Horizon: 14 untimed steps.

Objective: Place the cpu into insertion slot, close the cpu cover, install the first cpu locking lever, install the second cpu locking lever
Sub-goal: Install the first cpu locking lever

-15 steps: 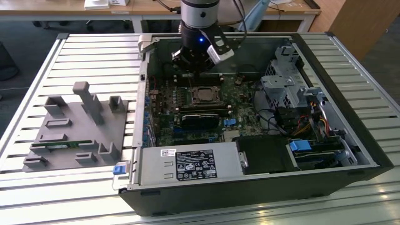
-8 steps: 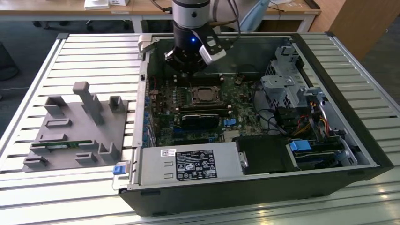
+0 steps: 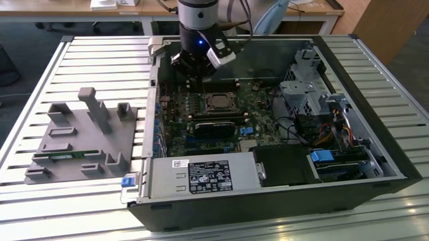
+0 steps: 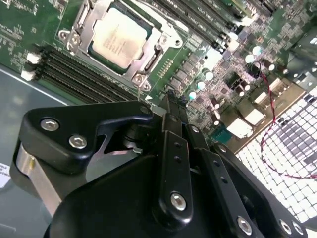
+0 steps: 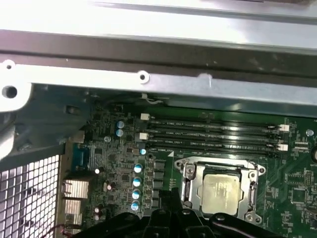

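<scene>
One claw [image 4: 174,106], drawn narrow with nothing gripped, hanging near the insertion slot [image 3: 205,102] at its 12 o'clock in the exterior view, apart from it and apparently over the memory slots [image 5: 213,134]. Within the open computer case [image 3: 375,165] on the slatted desk [image 3: 100,55]: the cpu [image 5: 223,191], seated flat in the insertion slot, pale top up, framed by the cpu cover [image 5: 192,184], apparently lowered over it. At 9 o'clock of the case, close beside it: a grey fixture block [image 3: 80,135]. Latch state of the locking levers [image 4: 151,55]: too small to tell. Judged step in hand: securing the levers beside the closed cover. Before loading any lever, confirm the cover flat and square on the chip, with no corner riding high. Approach from above with the claw narrow, presenting one tip edge to the lever's free end only, never to the frame or the chip top. Press down first, then sideways into its catch, in one slow arc following the lever's own pivot. Limit force; expect spring resistance rising toward the end of travel, and stop on any sudden jump. Allow clearance from the memory slots at 12 o'clock and the row of capacitors [image 5: 137,181] near the socket, both easily struck by the wide claw body.
</scene>
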Each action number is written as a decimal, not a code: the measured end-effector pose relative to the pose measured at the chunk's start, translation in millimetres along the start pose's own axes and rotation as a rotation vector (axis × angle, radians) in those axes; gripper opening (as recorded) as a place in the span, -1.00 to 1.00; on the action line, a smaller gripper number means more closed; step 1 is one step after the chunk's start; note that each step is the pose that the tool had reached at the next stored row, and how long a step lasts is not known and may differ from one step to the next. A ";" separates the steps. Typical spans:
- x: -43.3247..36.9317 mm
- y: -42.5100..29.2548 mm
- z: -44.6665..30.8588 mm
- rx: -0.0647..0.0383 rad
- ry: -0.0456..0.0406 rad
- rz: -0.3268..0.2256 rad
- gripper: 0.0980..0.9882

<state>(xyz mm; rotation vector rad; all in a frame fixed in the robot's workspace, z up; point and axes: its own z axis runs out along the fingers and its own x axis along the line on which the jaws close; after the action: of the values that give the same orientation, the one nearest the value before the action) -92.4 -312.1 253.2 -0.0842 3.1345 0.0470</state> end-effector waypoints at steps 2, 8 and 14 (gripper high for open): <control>0.5 4.3 0.1 0.000 0.0000 0.000 -0.98; 1.3 16.3 0.5 0.000 -0.0001 0.000 -0.98; 1.6 21.0 0.6 0.000 0.0001 0.000 -0.98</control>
<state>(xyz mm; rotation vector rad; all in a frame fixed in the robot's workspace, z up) -95.2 -291.2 253.3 -0.0841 3.1346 0.0469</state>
